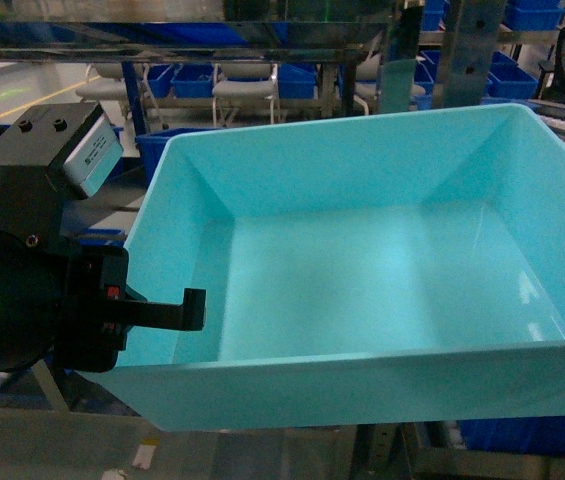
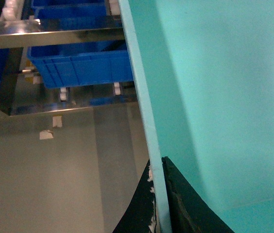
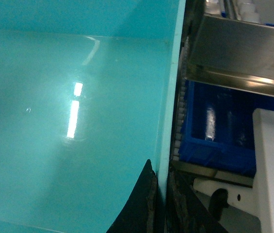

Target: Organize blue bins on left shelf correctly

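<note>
1. Bin was held up in front of the shelf, between both arms.
2. Left end effector was clamped on the bin's left rim.
3. Right end effector was clamped on its right rim.
4. Dark-blue crates sat behind on the shelf.

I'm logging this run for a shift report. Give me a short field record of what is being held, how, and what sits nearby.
held object: turquoise bin, empty, open side up
left tool: shut on the bin's left wall, one finger each side
right tool: shut on the bin's right wall, one finger each side
support: cannot tell whether the bin rests on anything
nearby: dark-blue crate on the steel shelf
</note>
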Available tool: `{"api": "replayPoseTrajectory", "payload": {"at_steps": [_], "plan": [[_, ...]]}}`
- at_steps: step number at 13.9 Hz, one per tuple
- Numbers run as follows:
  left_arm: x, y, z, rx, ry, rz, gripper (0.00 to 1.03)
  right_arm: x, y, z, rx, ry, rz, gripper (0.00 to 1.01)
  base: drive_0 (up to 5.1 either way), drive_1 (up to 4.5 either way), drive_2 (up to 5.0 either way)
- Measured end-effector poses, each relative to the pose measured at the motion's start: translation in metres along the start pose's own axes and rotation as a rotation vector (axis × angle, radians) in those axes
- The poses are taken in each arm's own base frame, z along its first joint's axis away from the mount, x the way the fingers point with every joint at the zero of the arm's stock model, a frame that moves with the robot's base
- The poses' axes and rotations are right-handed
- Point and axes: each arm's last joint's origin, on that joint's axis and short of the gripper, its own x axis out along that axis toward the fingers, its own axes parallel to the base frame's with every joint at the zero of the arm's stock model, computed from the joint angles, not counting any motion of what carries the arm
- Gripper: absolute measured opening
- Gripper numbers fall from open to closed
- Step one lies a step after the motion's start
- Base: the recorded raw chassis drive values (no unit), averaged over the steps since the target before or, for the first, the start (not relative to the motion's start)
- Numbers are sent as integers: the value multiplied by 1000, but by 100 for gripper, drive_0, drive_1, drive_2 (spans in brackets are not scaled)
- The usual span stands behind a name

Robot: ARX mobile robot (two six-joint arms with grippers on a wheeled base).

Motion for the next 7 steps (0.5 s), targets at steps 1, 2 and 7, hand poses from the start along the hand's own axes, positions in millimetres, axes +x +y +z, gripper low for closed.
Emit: {"api": "replayPoseTrajectory", "payload": {"at_steps": [1,2,7], "plan": [[0,0,0,0,-1,0,2,0,0,0,0,0,0,2,-455,404,58],[0,0,0,0,0,1,2,0,0,0,0,0,0,2,-455,404,58],[0,0,0,0,1,0,2,0,0,0,0,1,0,2,-447,413,40]]}}
